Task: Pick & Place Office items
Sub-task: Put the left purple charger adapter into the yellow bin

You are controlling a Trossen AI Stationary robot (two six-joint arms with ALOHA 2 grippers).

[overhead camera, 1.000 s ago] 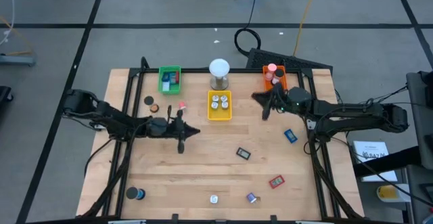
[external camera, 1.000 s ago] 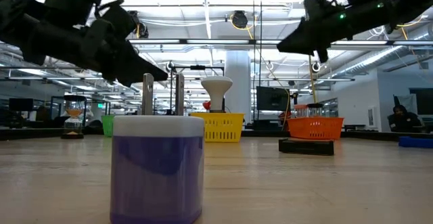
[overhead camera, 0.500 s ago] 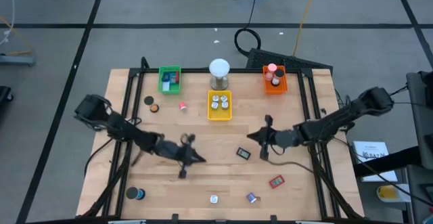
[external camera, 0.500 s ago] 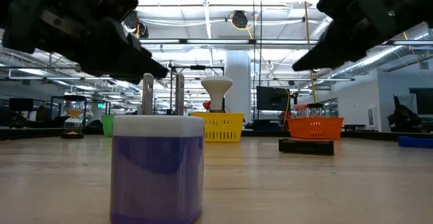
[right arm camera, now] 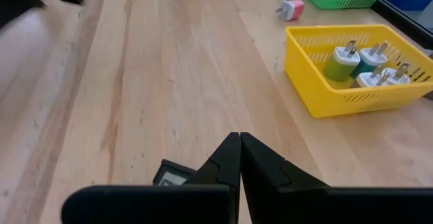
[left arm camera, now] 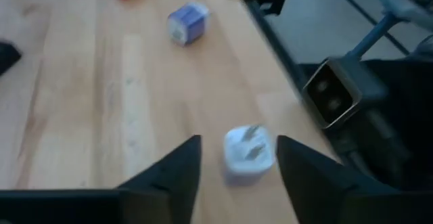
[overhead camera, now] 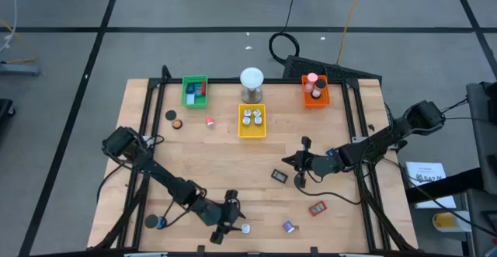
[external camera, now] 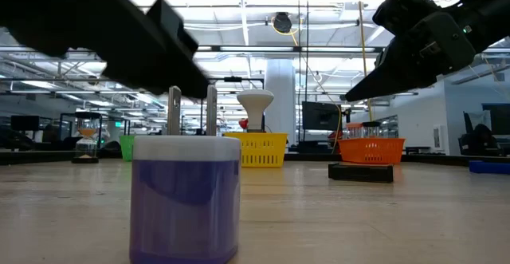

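My left gripper (overhead camera: 233, 226) hangs low over the table's near edge and is open. A white plug charger (left arm camera: 248, 155) lies on the wood between its two fingers, apart from both. It also shows from above as the white plug charger (overhead camera: 245, 228). My right gripper (overhead camera: 298, 168) is shut and held above the table's middle right, empty. A dark rectangular piece (right arm camera: 174, 173) lies flat on the wood just beside its fingertips. A blue-purple plug (overhead camera: 288, 227) and a red piece (overhead camera: 317, 208) lie near the front.
Green tray (overhead camera: 195, 91), yellow tray (overhead camera: 251, 130) with several plugs and orange tray (overhead camera: 314, 100) line the far side, around a white-domed cylinder (overhead camera: 251, 85). Small round and pink bits (overhead camera: 177, 122) lie at far left, a blue roll (overhead camera: 158, 223) at near left. Bare wood fills the middle.
My left gripper has swept from the table's middle left toward the near edge and somewhat to the right, ending at the white plug charger. My right gripper has come from beside the orange tray toward the near edge and down, slowing over the dark piece.
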